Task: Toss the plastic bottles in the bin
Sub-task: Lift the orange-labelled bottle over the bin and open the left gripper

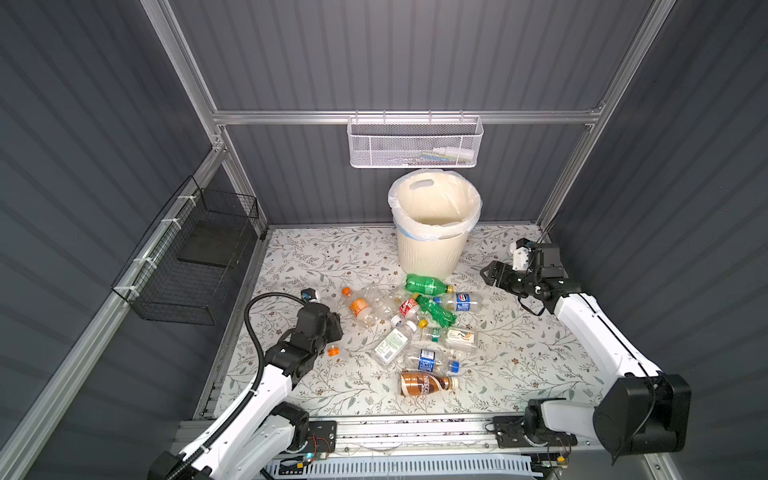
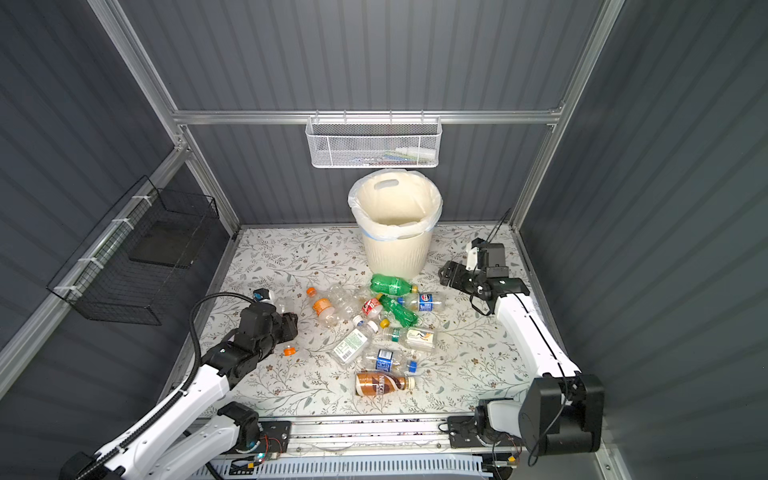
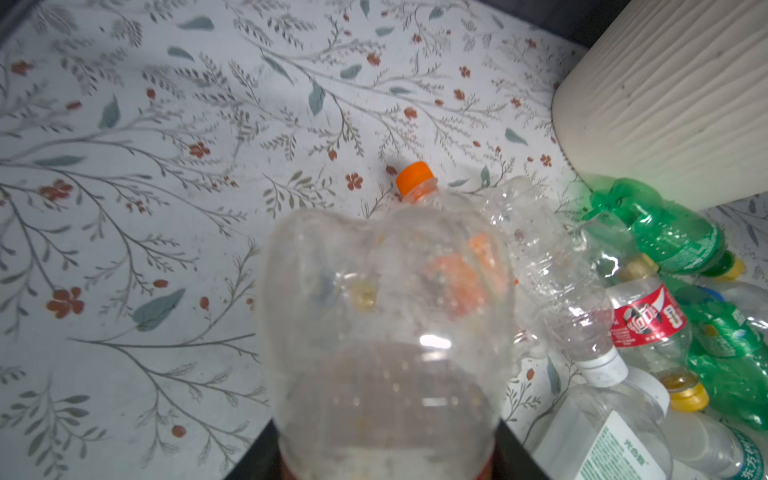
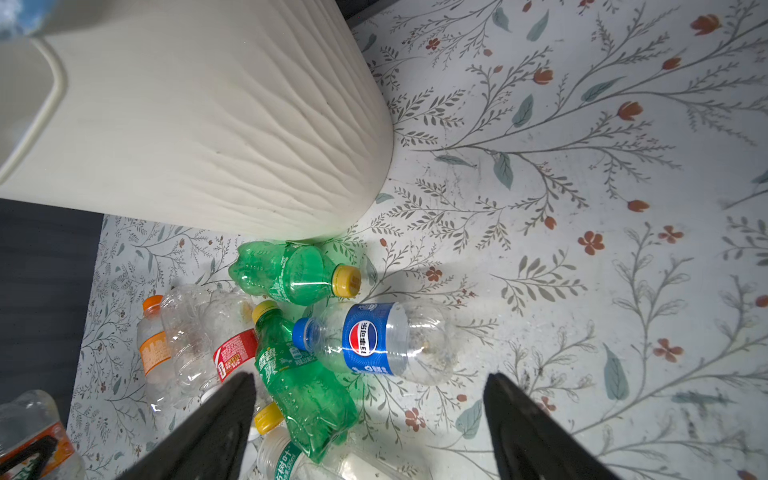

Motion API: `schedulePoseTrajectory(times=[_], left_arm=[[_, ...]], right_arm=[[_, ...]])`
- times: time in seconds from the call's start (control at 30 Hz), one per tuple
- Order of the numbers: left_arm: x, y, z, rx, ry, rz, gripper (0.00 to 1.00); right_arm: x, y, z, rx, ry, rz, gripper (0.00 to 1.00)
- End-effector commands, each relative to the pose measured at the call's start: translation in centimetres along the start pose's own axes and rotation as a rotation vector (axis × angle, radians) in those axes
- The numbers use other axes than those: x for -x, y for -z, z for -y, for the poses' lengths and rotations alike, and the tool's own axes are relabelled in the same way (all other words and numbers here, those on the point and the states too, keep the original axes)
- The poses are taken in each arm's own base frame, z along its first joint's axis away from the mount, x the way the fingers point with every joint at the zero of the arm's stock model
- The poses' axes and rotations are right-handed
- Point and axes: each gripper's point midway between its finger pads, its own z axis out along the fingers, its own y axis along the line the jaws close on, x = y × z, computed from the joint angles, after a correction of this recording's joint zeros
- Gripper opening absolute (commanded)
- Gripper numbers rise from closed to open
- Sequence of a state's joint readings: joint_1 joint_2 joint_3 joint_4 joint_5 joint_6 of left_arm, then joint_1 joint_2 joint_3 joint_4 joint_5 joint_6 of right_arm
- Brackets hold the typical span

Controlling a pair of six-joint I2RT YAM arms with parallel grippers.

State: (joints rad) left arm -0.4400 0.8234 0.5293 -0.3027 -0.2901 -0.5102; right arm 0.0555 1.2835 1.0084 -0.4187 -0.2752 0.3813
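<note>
1. Top views, left tool. My left gripper (image 1: 330, 332) sits low at the near-left edge of the pile. The held bottle (image 1: 333, 351), clear with an orange cap, shows just under it. The fingers themselves are visible here.
2. Top views, right tool. My right gripper (image 1: 490, 272) hangs just beside the wall of the bin (image 1: 432, 257), jaws spread and empty. The bin stands well ahead of my left gripper, beyond the pile. As far in as I can see, it holds no bottle.
3. Top views, stock. The loose plastic bottles (image 1: 390, 343) lie on the floral table (image 1: 519, 353) between my two grippers. I count roughly ten: green, clear and one brown-labelled.
4. Left wrist view. The held bottle fills the space between my jaws, with black jaw bases on either side of it. I judge it pinched, though the contact faces are out of sight.
5. Right wrist view. The jaws stand wide apart with nothing between them. The Pepsi bottle (image 4: 374, 340) lies just ahead of the gap. Beyond it the green bottle (image 4: 291, 272) lies at the foot of the bin.
6. Finding. In my judgement the task has barely begun. One bottle is in hand and not yet over the rim, none can be seen in the bin, and the rest remain on the table.
</note>
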Motion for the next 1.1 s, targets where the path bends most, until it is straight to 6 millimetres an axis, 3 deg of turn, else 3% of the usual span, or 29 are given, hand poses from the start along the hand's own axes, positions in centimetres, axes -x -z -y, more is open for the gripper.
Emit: schedulePoseTrajectory(times=[0.0,0.13,0.27,0.33,0.43,0.53,0.57,0.63,0.7,0.73,0.83,0.93,1.07], left_arm=[[5.2,2.3,0.8,-0.001,-0.044,0.179,0.55],[9.4,4.8,2.2,-0.050,-0.065,0.334,0.55],[15.8,8.0,5.8,-0.164,-0.128,0.556,0.55],[19.7,10.0,9.3,-0.277,-0.189,0.662,0.56],[25.7,11.5,16.4,-0.468,-0.317,0.729,0.58],[30.9,9.0,23.1,-0.593,-0.367,0.636,0.63],[32.0,6.9,25.2,-0.621,-0.367,0.584,0.64],[32.6,2.8,28.7,-0.657,-0.370,0.478,0.74],[32.9,0.1,31.0,-0.661,-0.370,0.410,0.89],[32.8,-0.9,31.6,-0.669,-0.371,0.390,0.99],[32.4,-2.9,31.1,-0.625,-0.328,0.369,1.00],[32.1,-2.3,29.5,-0.575,-0.324,0.414,1.00],[32.7,-0.5,25.4,-0.480,-0.294,0.465,1.00]], right_arm=[[0.2,-0.1,0.1,-0.009,0.000,0.015,0.88],[0.3,-0.1,0.2,-0.017,0.001,0.023,0.88],[0.6,-0.2,-0.1,-0.002,-0.001,0.041,0.87],[0.7,-0.2,-0.2,0.011,-0.010,0.045,0.87],[0.6,-0.3,-0.5,0.032,-0.020,0.046,0.87],[0.3,-0.4,-0.6,0.046,-0.035,0.051,0.87],[0.0,-0.5,-0.6,0.053,-0.046,0.048,0.87],[-0.6,-0.6,-0.6,0.068,-0.063,0.039,0.87],[-1.3,-0.7,-0.8,0.076,-0.068,0.022,0.87],[-1.5,-0.7,-0.8,0.076,-0.066,0.016,0.87],[-2.3,-0.5,-0.5,0.061,-0.054,0.003,0.88],[-2.4,-0.4,-0.2,0.043,-0.042,-0.001,0.88],[-2.6,-0.9,-0.1,0.038,-0.028,-0.032,0.88]])
